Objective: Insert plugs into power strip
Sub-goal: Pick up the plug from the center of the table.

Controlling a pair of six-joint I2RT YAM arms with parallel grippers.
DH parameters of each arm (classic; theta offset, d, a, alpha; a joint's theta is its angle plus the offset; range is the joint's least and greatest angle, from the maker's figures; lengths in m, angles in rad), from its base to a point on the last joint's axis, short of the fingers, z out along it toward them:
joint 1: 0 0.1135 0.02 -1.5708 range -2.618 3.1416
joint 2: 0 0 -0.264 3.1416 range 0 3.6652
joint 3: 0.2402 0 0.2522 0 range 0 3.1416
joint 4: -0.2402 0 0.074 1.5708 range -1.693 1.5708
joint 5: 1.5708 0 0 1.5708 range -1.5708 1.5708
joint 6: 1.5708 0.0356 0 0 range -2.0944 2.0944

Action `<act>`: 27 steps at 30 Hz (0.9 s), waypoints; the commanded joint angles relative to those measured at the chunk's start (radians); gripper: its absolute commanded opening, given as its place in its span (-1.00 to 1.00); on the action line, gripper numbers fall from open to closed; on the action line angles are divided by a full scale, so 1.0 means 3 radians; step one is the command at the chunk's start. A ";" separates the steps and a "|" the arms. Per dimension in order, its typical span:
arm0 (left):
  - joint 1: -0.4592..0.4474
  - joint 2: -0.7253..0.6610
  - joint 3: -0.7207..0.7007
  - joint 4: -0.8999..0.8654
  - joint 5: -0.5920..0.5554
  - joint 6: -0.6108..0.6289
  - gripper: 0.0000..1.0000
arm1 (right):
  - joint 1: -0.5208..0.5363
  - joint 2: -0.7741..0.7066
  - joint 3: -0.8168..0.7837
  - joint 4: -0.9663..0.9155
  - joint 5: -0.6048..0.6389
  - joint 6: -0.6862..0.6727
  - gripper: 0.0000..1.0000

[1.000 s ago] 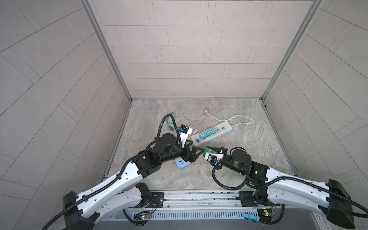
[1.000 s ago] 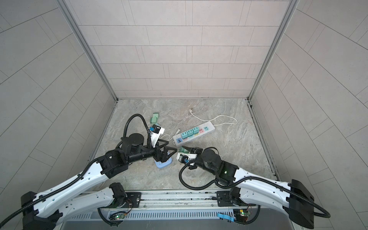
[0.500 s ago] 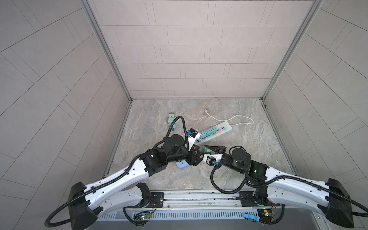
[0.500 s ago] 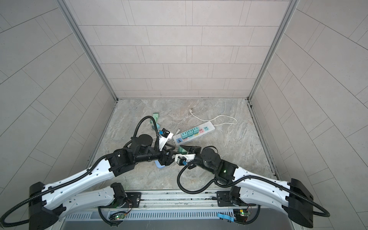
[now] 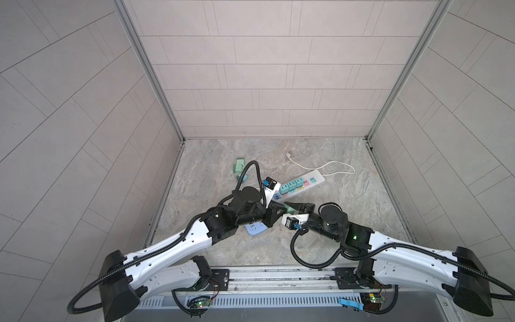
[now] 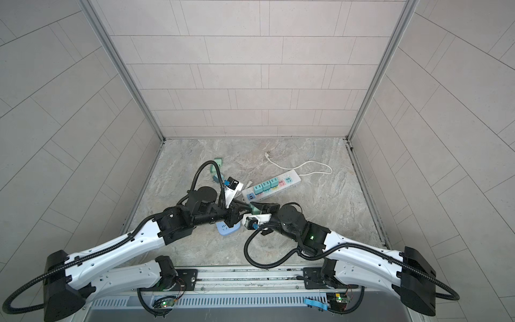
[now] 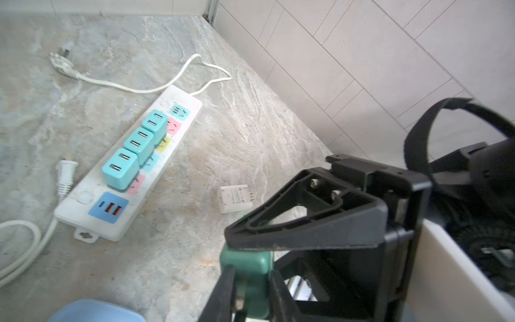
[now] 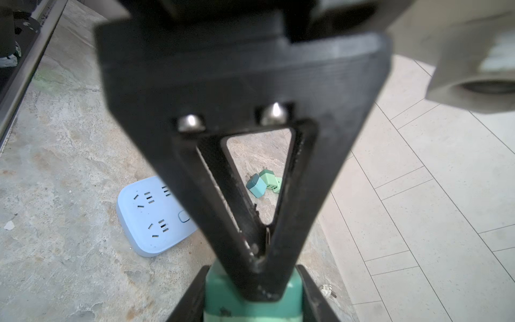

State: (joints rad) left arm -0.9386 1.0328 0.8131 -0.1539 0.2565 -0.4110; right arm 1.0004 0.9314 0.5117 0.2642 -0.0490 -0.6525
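- Handover in mid-air: 1 dark green plug sits just off the USB end of the power strip, on the side nearer the robot's base and clear of the floor.
- The left gripper has its fingers pressed on 2 opposite sides of that plug, narrow and clamping it.
- The right gripper pinches the same plug from the other end, so both are on it.
- The plug's long axis runs roughly along the line between the 2 gripper tips. Black fingers cover most of it, and I cannot tell which way its prongs point.
- On the strip, 3 teal plugs stand seated in 1 row along its long axis, USB slots facing up.
- 1 white charger block lies flat near the strip, prongs pointing away from it.
- 3 loose plugs, mint and teal, lie tumbled well apart from the strip, off its USB end. The left arm's cable cuts across them.
- 1 pale blue socket block lies flat near the strip's USB end, half hidden under the left arm in both top views.
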 commanded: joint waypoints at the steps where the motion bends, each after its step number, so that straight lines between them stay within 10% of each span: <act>1: -0.0072 0.0011 0.0020 0.0227 0.0177 0.0005 -0.71 | 0.0071 0.0003 0.0140 0.0244 -0.0139 -0.0025 -1.00; 6: -0.0076 0.0039 0.0048 0.0236 0.0264 -0.0008 -0.77 | 0.0071 0.0013 0.0183 0.0246 -0.0064 0.0062 -0.84; 12: -0.0072 -0.0058 0.0046 0.0218 0.0086 0.0065 -1.00 | 0.0071 0.0027 0.0226 0.0243 0.0159 0.0382 -0.01; 17: -0.0067 -0.0325 -0.0123 0.0371 -0.0872 0.0438 -1.00 | 0.0071 -0.0098 0.0283 -0.0170 0.0191 0.0665 0.12; 20: -0.0065 -0.0432 -0.0258 0.0632 -0.1559 0.0645 -1.00 | 0.0071 -0.0289 0.0253 -0.0432 0.0054 0.0839 0.91; 27: -0.0059 -0.0497 -0.0757 0.1765 -0.1649 0.1269 -1.00 | 0.0062 -0.0738 0.0278 -0.0603 0.0885 0.1771 1.00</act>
State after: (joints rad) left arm -0.9562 0.8944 0.6430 0.1635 -0.1860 -0.1532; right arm 1.0210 0.7433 0.5743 0.1246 0.0586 -0.3279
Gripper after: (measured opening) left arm 0.047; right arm 0.992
